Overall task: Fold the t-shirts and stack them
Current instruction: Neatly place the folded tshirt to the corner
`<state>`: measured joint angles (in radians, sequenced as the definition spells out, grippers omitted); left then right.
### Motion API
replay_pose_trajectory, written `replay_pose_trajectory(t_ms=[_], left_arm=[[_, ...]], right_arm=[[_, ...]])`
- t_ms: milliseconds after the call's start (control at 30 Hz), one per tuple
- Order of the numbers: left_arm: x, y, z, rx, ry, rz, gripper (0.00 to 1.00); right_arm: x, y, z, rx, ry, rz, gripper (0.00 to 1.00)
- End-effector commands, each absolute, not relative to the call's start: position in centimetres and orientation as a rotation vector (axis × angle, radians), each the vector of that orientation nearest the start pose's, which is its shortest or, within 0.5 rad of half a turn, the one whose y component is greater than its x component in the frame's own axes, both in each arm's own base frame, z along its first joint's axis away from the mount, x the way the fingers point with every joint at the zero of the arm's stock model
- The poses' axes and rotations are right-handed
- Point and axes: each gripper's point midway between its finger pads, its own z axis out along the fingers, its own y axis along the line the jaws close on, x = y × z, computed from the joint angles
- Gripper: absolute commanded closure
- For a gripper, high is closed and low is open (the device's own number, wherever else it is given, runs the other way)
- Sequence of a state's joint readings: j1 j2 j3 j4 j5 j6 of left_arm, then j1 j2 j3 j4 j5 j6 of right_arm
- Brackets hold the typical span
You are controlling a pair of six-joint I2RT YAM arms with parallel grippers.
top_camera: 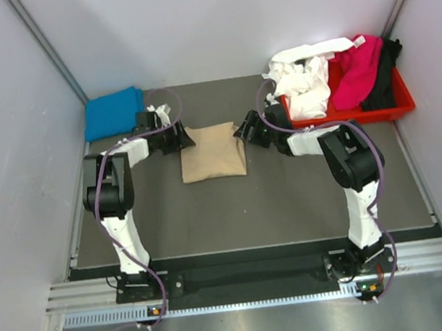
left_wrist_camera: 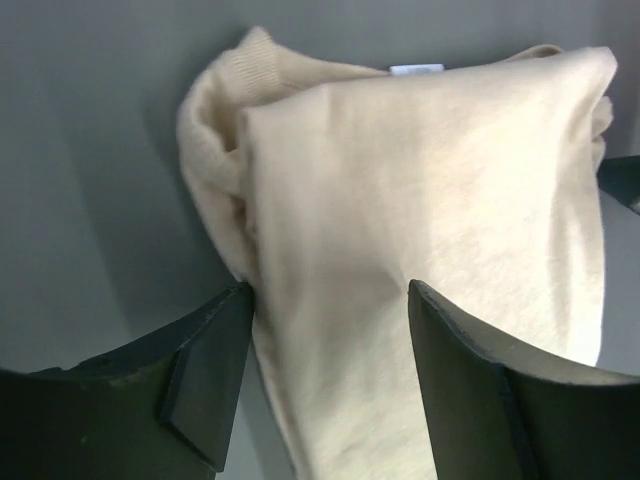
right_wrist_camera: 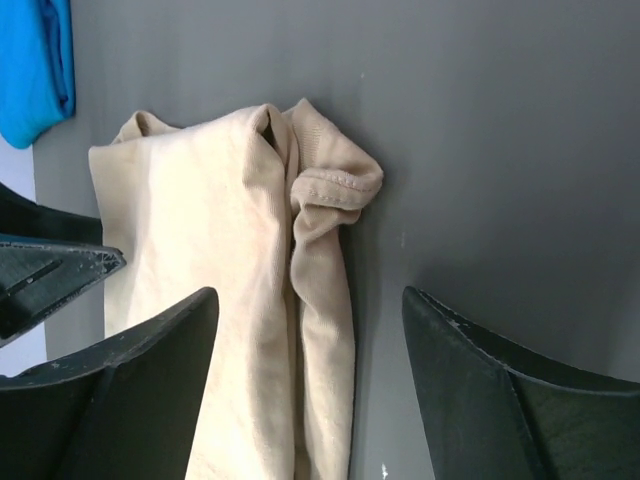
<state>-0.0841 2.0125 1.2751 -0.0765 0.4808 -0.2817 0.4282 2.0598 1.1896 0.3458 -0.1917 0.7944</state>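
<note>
Five t-shirts: tan (top_camera: 212,152), blue (top_camera: 111,112), white (top_camera: 303,82), magenta (top_camera: 357,74), black (top_camera: 383,75); one red tray (top_camera: 402,101); two arms (top_camera: 110,190) (top_camera: 354,162).

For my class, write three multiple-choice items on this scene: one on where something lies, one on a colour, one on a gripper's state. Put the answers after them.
1. Where on the dark grey table does the folded bright blue cloth t-shirt lie?
A. near right corner
B. far left corner
C. middle of the near edge

2. What colour is the folded cloth t-shirt lying between the left gripper and the right gripper?
A. tan
B. magenta
C. black

3. How do the right gripper's jaws stand?
A. open
B. shut on the t-shirt
C. shut on nothing

Answers: B, since the top view shows it by the far left wall; A, since both wrist views show beige cloth; A, since the right wrist view shows the fingers wide apart and the cloth lying flat on the table.
</note>
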Motion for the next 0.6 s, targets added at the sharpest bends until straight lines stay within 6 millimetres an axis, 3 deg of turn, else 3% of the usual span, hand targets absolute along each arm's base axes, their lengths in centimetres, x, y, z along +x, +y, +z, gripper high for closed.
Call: replay_pose_trajectory(t_ms=[0,33,133,167,233,267,300,467,567], left_arm=[[44.4,-13.7,-1.1,-0.083,2.572,-0.755,0.31],[44.2,-14.0,-2.5,-0.105,2.606,-0.771,0.36],[44.5,-14.8,-3.3,-0.136,2.627,-0.841,0.46],[44.6,-15.0,-3.3,-0.131,2.622,-0.86,0.59],[44.9,-15.1,-3.0,-0.131,2.608,-0.867,0.75],[45.1,-15.3,-2.6,-0.118,2.595,-0.885,0.92],[45.3,-15.3,-2.2,-0.096,2.583,-0.886,1.0],[47.2,-13.6,1.8,0.029,2.49,-0.821,1.0],[49.3,-10.4,4.1,0.081,2.455,-0.731,1.0]], right_arm=[[46.3,27.3,6.7,0.267,2.184,0.869,0.25],[46.3,27.2,6.6,0.27,2.188,0.864,0.24],[45.8,26.9,6.8,0.264,2.191,0.859,0.23],[45.6,26.7,7.3,0.262,2.183,0.858,0.23],[45.3,26.6,8.0,0.256,2.169,0.858,0.22],[45.1,26.2,8.7,0.26,2.153,0.861,0.22],[44.9,26.2,9.2,0.252,2.14,0.865,0.22],[43.6,25.6,12.2,0.21,2.089,0.869,0.22],[42.9,24.8,13.7,0.18,2.071,0.841,0.21]])
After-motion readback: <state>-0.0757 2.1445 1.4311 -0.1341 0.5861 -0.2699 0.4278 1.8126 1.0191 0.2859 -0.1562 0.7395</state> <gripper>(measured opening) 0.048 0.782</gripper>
